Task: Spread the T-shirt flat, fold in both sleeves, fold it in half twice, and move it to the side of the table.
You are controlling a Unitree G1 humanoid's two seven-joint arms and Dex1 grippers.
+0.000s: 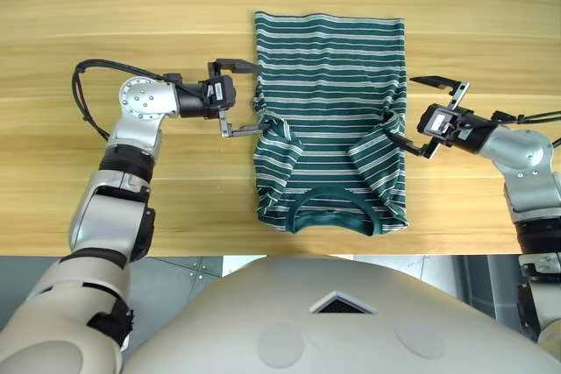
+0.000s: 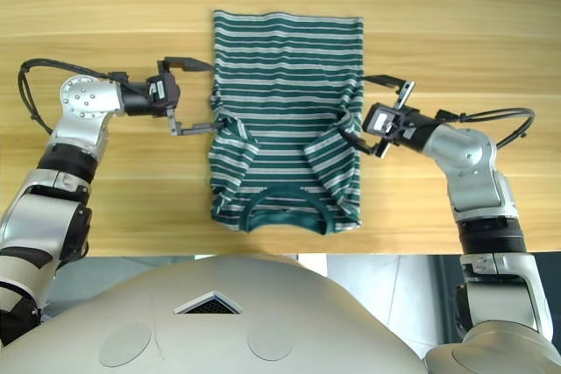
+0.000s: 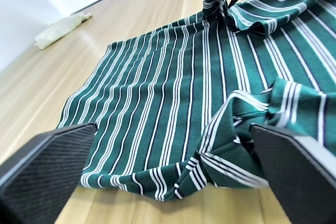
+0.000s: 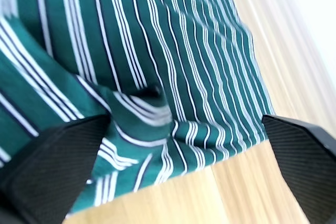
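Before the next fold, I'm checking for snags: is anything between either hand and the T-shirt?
Nothing visible is. The left hand and the right hand are open right at the T-shirt's side edges on the table.

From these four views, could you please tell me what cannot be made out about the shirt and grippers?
- T-shirt underside: every view, hidden by the cloth itself.
- Pale bundle beyond the shirt: left wrist view, too small to identify.
- Whether the open left gripper or right gripper touches the cloth: head views, too small to tell.
- Stripe detail: right wrist view, blurred.
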